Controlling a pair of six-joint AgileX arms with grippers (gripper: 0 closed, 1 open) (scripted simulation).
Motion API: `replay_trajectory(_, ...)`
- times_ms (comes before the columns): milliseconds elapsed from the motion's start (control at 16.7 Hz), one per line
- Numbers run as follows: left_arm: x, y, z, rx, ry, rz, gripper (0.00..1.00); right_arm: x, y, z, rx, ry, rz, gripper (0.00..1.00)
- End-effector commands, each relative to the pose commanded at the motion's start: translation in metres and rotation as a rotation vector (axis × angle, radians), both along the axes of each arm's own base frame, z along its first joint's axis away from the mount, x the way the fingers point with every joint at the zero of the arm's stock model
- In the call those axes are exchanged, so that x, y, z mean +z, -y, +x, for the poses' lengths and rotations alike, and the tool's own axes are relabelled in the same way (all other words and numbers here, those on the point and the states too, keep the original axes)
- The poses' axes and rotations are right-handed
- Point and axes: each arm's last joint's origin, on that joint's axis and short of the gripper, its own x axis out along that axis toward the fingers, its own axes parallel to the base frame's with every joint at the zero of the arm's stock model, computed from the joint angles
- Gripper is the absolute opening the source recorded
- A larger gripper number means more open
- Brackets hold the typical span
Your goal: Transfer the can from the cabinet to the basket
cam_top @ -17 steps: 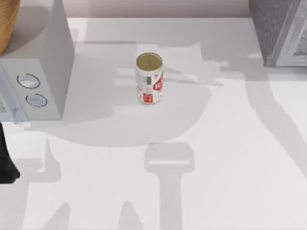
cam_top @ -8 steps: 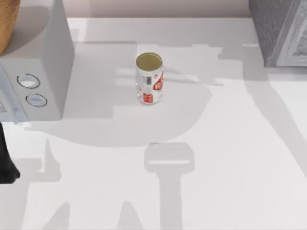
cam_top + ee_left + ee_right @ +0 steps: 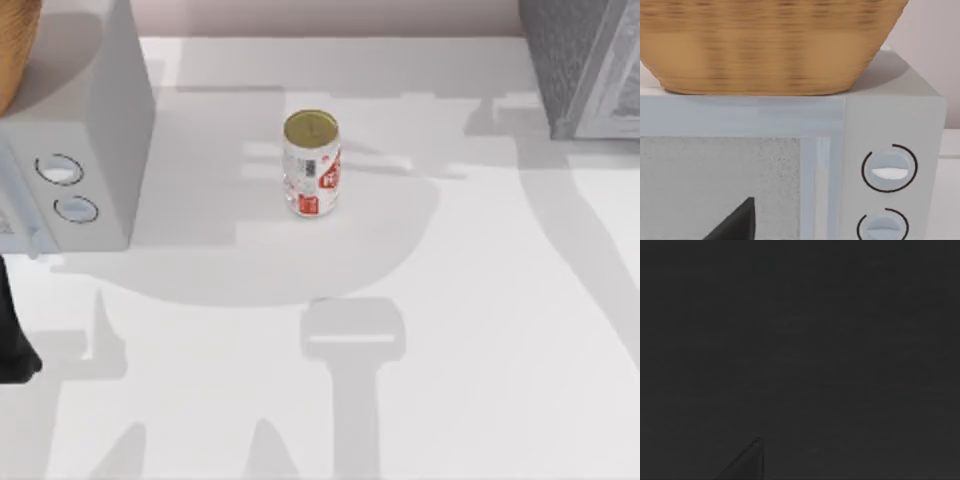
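- Only the arm shadow beside the cabinet [image 3: 580,65] has shifted; the can [image 3: 312,163] has not.
- Can: upright on the table [image 3: 480,330], well apart from the cabinet.
- Basket [image 3: 765,45]: atop the dialled box [image 3: 895,130].
- Left arm [image 3: 12,340]: parked; gripper opening cannot be told.
- Right wrist view: dark.

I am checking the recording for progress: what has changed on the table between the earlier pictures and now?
Nothing solid visibly moved. Only the grey arm shadow near the dark grey speckled cabinet shifted slightly across the white table. The small white-silver can with red patches stands upright in the same spot, ungripped; the pale grey box with two dials and orange-brown ribbed basket are unchanged. The right wrist view is dark.
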Motion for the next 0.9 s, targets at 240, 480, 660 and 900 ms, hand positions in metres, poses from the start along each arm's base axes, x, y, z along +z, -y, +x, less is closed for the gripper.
replay_trajectory(240,0.000,0.000,0.000,0.000,0.000,0.000,1.00,-0.035,0.021,-0.032,0.002,-0.018,-0.007,1.00)
replay_trajectory(480,0.000,0.000,0.000,0.000,0.000,0.000,1.00,-0.099,0.045,-0.073,0.010,-0.047,-0.014,1.00)
replay_trajectory(660,0.000,0.000,0.000,0.000,0.000,0.000,1.00,-0.162,0.058,-0.103,0.018,-0.064,-0.015,1.00)
replay_trajectory(900,0.000,0.000,0.000,0.000,0.000,0.000,1.00,-0.250,0.070,-0.130,0.029,-0.071,-0.010,1.00)
